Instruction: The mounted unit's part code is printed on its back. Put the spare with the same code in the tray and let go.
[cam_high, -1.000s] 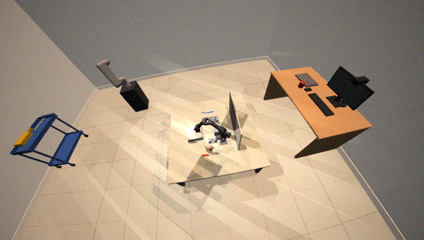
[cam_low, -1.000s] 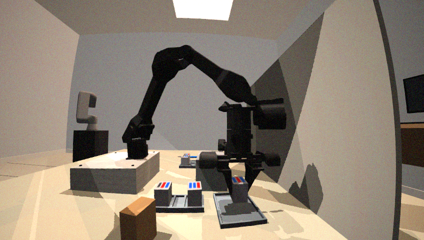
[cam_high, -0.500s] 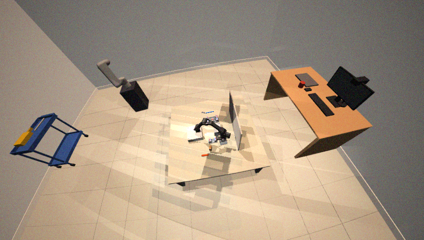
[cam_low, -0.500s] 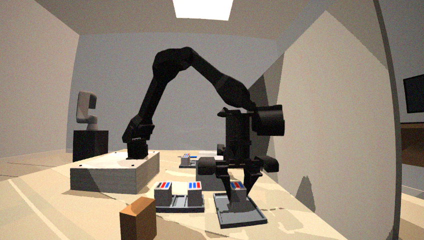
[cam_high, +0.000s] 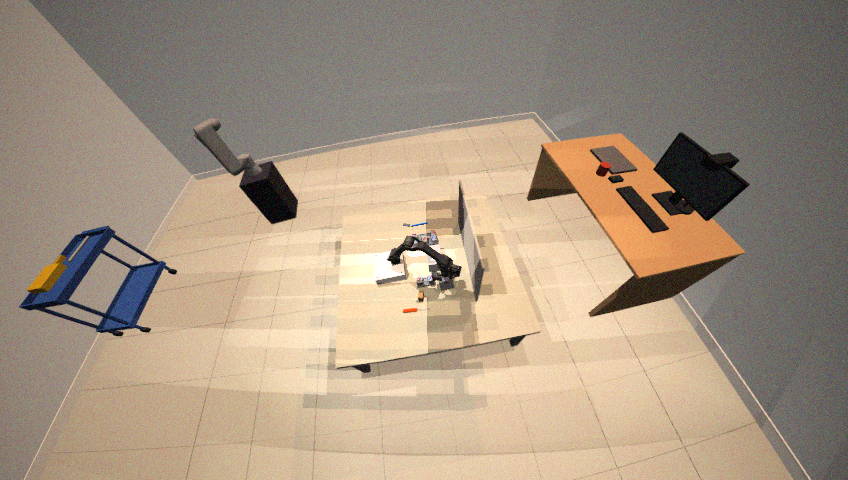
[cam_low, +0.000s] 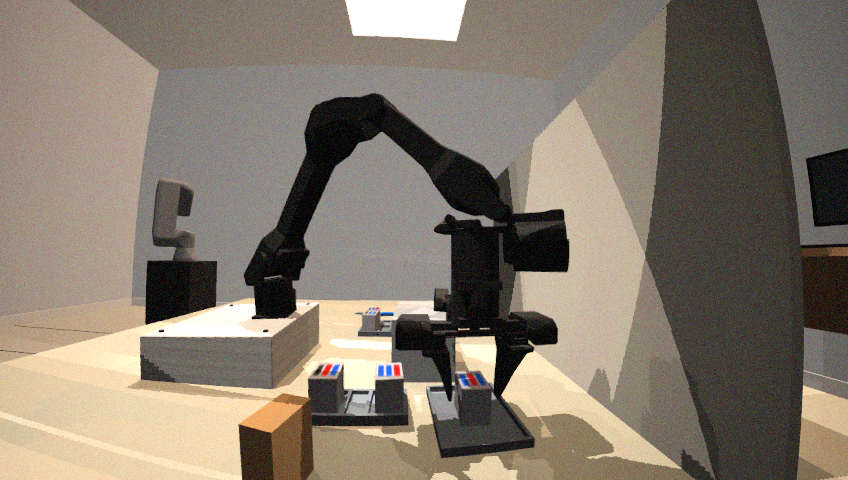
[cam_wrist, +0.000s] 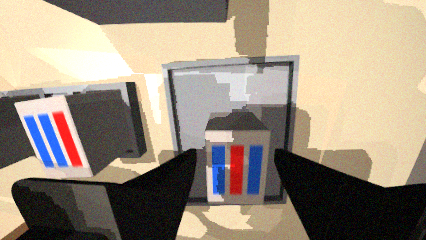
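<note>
A grey spare (cam_low: 474, 407) (cam_wrist: 237, 167) with a blue, red, blue code on top stands upright in the tray (cam_low: 487, 447) (cam_wrist: 230, 61), towards one end. My gripper (cam_low: 474, 397) (cam_wrist: 235, 154) is open around it, with a gap on each side in the wrist view. Beside the tray, a rack (cam_low: 357, 419) (cam_wrist: 136, 120) holds two spares. One spare (cam_low: 388, 397) (cam_wrist: 55, 135) shows blue, blue, red; the other (cam_low: 326, 393) shows black, red, blue. Another spare (cam_low: 370, 321) stands on a far rack. The mounted unit's back code cannot be made out.
A grey box (cam_low: 416, 356) stands behind the gripper. A tall panel (cam_high: 470, 243) (cam_low: 595, 237) rises beside the arm. A brown block (cam_high: 420, 295) (cam_low: 273, 440) and an orange-handled tool (cam_high: 410, 310) lie on the near side. A blue tool (cam_high: 419, 224) lies at the far side.
</note>
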